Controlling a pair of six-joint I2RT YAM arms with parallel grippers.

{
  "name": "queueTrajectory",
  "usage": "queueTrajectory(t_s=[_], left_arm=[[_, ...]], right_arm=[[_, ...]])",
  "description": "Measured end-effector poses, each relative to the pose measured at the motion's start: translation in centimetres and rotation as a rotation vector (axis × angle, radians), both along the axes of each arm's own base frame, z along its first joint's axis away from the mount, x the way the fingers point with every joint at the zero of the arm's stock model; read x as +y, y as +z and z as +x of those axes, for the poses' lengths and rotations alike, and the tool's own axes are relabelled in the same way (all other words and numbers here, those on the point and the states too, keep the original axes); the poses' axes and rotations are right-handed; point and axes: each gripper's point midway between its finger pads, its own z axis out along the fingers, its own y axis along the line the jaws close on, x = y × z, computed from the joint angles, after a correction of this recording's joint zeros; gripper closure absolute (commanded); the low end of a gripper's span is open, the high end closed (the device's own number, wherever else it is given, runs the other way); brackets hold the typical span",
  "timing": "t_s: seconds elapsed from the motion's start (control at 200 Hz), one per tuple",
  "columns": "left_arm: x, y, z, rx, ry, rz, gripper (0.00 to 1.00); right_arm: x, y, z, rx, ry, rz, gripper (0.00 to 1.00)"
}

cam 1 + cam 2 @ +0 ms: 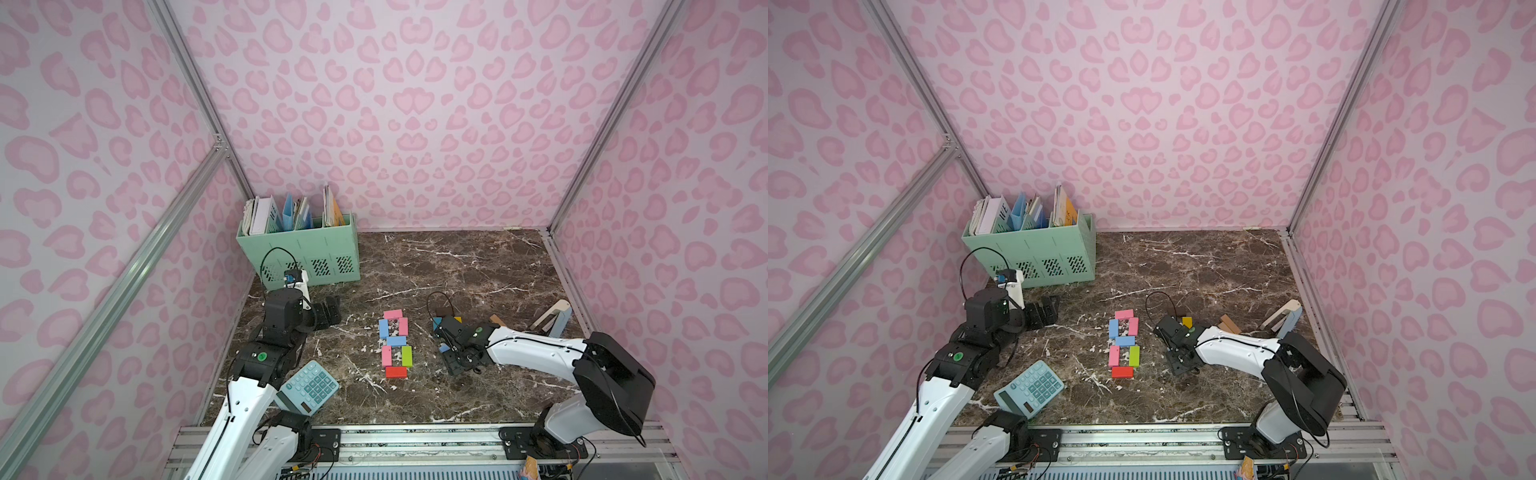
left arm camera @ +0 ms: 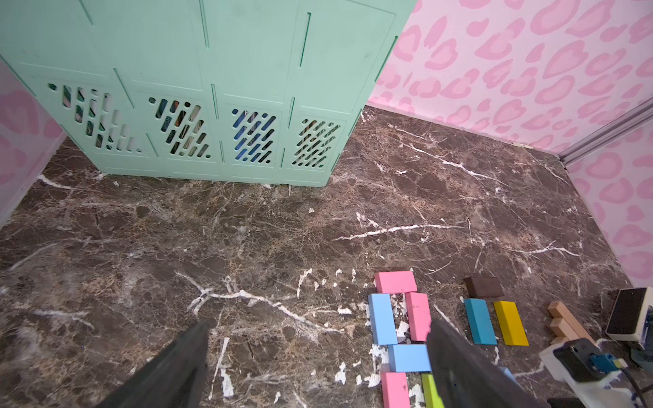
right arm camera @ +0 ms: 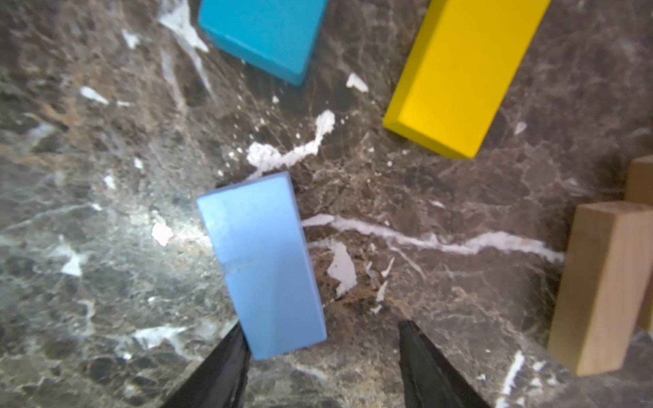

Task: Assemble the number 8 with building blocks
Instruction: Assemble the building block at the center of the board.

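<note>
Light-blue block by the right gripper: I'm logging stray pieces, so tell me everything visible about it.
The light-blue block is a flat rectangular piece, seemingly painted wood, with a faint scuff line across its top face. It lies flat on the marble table, apart from the teal block and yellow block. Its near end sits beside one finger of the open right gripper; whether they touch cannot be told.

Pink blotchy leopard-print walls point(image 1: 415, 104) fill the whole upper frame in both top views, with silver aluminium frame bars point(image 1: 194, 83) running up the corners. Lower middle is a dark brown marble-look floor with white veins point(image 1: 457, 266). A mint-green slotted plastic file box point(image 1: 316, 249) stuffed with folders sits left of centre. Lighting's soft and even.
</note>
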Motion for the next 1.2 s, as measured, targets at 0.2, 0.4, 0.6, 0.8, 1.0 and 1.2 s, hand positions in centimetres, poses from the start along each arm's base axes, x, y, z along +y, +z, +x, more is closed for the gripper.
queueTrajectory(t_s=[0.2,0.4,0.6,0.8,1.0,1.2], left_arm=[[0.0,0.0,0.0,-0.001,-0.001,-0.001,0.01],[0.0,0.0,0.0,-0.001,-0.001,-0.001,0.02],[0.0,0.0,0.0,-0.001,0.0,0.0,0.01],[0.0,-0.1,0.0,0.002,0.0,0.001,0.01],[0.0,0.1,-0.1,-0.005,0.001,0.0,0.02],[0.1,0.2,-0.1,-0.007,0.004,0.001,0.02]], right_arm=[[-0.8,0.1,1.2,-0.019,-0.07,-0.013,0.31],[-1.6,0.7,2.4,-0.045,-0.121,-0.012,0.31],[-1.7,0.9,2.8,-0.058,-0.128,-0.016,0.3],[-2.6,1.1,3.3,-0.067,-0.163,-0.025,0.3],[-3.4,1.1,3.3,-0.069,-0.187,-0.026,0.3],[-3.4,1.2,3.5,-0.078,-0.197,-0.014,0.29]])
